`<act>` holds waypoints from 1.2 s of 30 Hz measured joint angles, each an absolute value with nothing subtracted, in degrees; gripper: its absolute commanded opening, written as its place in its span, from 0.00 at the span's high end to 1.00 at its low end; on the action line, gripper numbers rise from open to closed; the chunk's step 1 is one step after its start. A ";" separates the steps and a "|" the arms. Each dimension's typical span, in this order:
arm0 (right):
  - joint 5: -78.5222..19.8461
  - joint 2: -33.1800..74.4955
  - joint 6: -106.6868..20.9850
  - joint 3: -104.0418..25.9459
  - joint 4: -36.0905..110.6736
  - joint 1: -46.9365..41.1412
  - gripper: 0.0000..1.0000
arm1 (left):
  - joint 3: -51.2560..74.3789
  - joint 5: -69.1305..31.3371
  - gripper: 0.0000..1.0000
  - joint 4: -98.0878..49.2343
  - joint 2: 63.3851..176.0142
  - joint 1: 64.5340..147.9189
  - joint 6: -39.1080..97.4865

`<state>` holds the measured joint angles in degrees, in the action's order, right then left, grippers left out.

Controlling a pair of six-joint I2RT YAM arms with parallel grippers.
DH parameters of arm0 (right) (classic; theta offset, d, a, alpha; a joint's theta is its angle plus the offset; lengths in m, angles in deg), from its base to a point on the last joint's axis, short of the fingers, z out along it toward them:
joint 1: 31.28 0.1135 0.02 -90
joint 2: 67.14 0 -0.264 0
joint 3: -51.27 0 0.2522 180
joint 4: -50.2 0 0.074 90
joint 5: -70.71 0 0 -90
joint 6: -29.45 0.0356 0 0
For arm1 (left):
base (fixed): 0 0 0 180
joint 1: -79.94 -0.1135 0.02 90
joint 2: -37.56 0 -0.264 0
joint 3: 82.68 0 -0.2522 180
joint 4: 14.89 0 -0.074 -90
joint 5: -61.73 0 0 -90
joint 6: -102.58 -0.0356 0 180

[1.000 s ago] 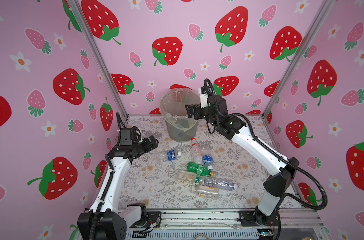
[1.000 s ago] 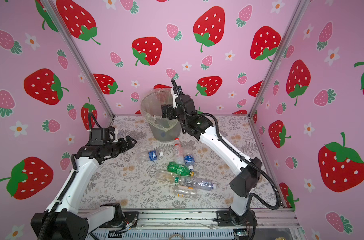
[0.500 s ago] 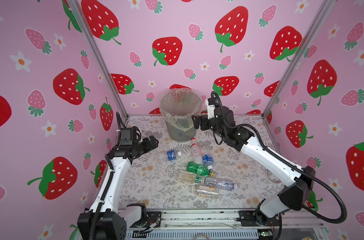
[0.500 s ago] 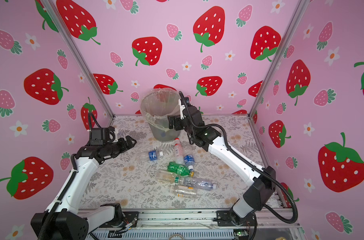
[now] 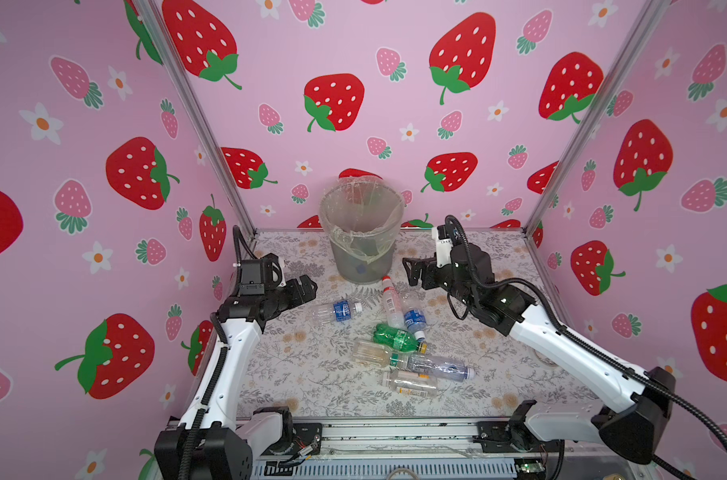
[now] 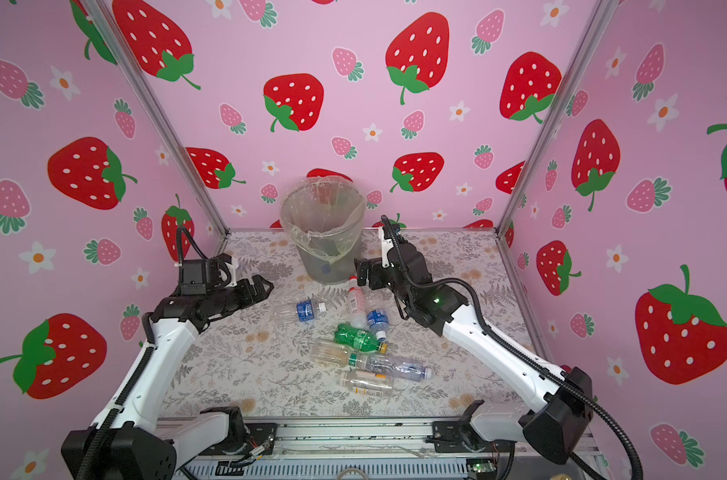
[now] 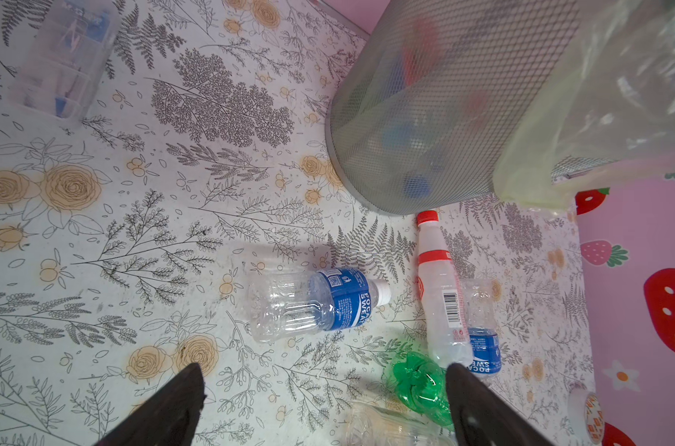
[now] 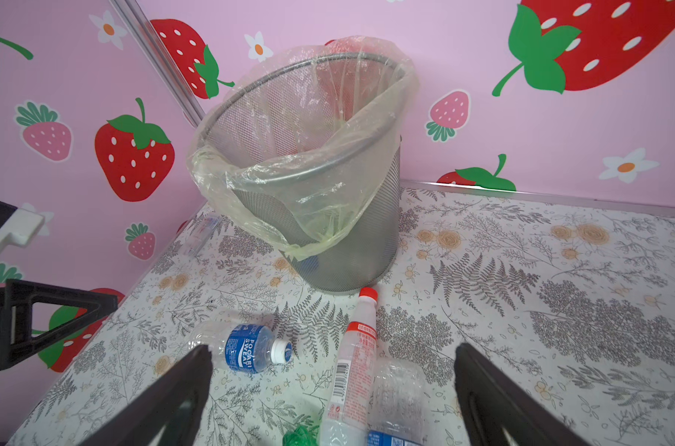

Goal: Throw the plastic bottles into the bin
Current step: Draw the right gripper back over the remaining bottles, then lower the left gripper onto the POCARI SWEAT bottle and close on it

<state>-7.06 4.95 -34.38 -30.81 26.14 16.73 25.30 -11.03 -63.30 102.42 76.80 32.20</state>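
The left pincer (image 5: 309, 289), wide and empty, hangs near the blue-labelled bottle (image 5: 338, 311) lying alone on the surface (image 5: 303, 374); its smooth round body could roll away from a closing grip. The red-capped bottle (image 5: 390, 303) lies with its cap at the foot of the bin (image 5: 355, 266), touching a neighbouring bottle (image 5: 413, 318), so the right pincer (image 5: 409, 272), equally wide and empty, might drag both. The bin's contents are only a blur through mesh and liner (image 8: 308, 200).
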 measured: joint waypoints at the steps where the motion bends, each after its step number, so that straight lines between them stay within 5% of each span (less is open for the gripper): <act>1: -7.01 3.57 -33.90 -29.41 26.27 16.73 0.01 | 25.78 -10.97 0.01 -62.80 102.42 76.82 31.81; 29: -5.37 -17.28 -26.31 -5.59 23.78 16.66 0.01 | 26.13 -7.71 0.01 -57.40 104.36 79.64 13.05; 36: -6.25 -19.09 -24.58 -3.20 23.05 16.66 0.01 | 21.17 -6.01 0.01 -59.37 112.65 82.94 2.26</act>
